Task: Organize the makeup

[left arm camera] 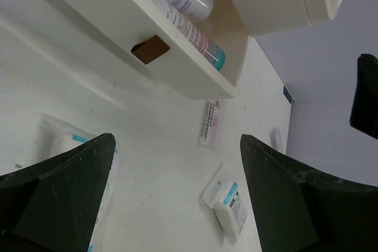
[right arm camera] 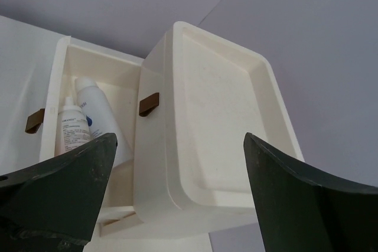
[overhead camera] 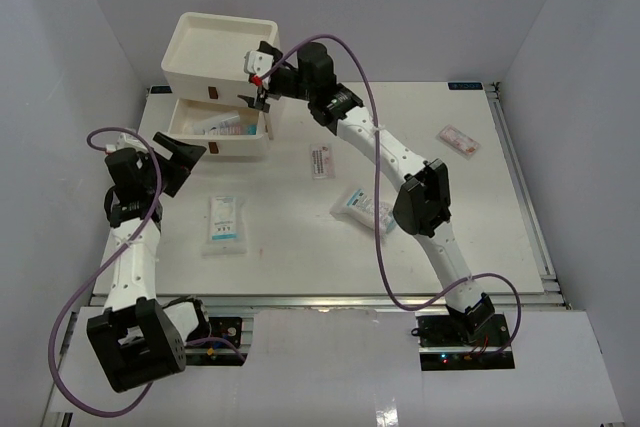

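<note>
Makeup tubes (overhead camera: 222, 125), white plastic with blue and pink print, lie in the pulled-out lower drawer (overhead camera: 232, 147) of the cream drawer box (overhead camera: 200, 72); that much looks done. On the white worktop (overhead camera: 300, 257) two flat white-blue sachet packs (overhead camera: 224, 221) and two small pink-white packets (overhead camera: 320, 161) lie unsorted. The right end effector (right arm camera: 180, 137) hovers over the box, the left end effector (left arm camera: 177, 140) faces the drawer, both spread and empty. The right arm (overhead camera: 385, 147) passes just beside one pack, likely crowding it.

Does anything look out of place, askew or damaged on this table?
Nothing is spilled or damaged. Four flat items lie scattered outside the drawer box: a white-blue sachet, a narrow packet, a skewed white-blue pack right of centre, and a pink-white packet far right. The lower drawer stands open, holding two tubes.
</note>
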You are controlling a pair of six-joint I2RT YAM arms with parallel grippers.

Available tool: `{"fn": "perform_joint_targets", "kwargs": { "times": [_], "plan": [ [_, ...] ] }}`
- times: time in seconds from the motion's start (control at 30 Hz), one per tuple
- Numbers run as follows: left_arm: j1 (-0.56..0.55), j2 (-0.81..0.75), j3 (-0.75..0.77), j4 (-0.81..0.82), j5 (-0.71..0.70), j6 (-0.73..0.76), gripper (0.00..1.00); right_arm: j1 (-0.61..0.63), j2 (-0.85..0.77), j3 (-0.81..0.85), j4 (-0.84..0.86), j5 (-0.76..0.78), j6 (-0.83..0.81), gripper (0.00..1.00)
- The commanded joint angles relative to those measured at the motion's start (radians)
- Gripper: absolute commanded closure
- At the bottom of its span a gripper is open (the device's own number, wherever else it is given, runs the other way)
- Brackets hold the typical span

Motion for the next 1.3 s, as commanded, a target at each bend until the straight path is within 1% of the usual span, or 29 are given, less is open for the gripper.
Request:
{"fn": "perform_joint_targets", "kwargs": {
  "times": [0.0, 0.1, 0.17, 0.3, 0.43, 0.63, 0.8, 0.93, 1.1, 1.27],
  "plan": [
    [0.022, 0.017, -0.095, 0.117, 0.091, -0.085, 0.03, 0.011, 0.077, 0.016, 0.159, -0.006, 0.029, 0.06],
    [0.029, 0.053, -0.155, 0.204, 0.103, -0.130, 0.06, 0.012, 0.113, 0.012, 0.247, 0.028, 0.036, 0.04],
    [0.029, 0.080, -0.181, 0.245, 0.100, -0.149, 0.08, 0.012, 0.134, 0.010, 0.276, 0.056, 0.032, 0.03],
    [0.029, 0.142, -0.193, 0.308, 0.095, -0.174, 0.10, 0.013, 0.168, 0.007, 0.369, 0.128, 0.012, 0.02],
    [0.029, 0.193, -0.190, 0.336, 0.089, -0.187, 0.11, 0.013, 0.180, 0.002, 0.376, 0.140, -0.018, 0.02],
    [0.030, 0.229, -0.205, 0.367, 0.067, -0.188, 0.11, 0.015, 0.195, -0.013, 0.366, 0.141, -0.070, 0.00],
    [0.029, 0.299, -0.192, 0.428, 0.077, -0.206, 0.16, 0.017, 0.205, -0.018, 0.332, 0.141, -0.100, 0.11],
    [0.029, 0.342, -0.169, 0.449, 0.092, -0.218, 0.18, 0.015, 0.206, -0.022, 0.307, 0.152, -0.138, 0.14],
    [0.030, 0.347, -0.163, 0.456, 0.091, -0.213, 0.18, 0.014, 0.214, -0.028, 0.281, 0.162, -0.170, 0.18],
    [0.029, 0.351, -0.155, 0.458, 0.099, -0.198, 0.18, 0.010, 0.225, -0.029, 0.241, 0.155, -0.194, 0.26]
  ]
}}
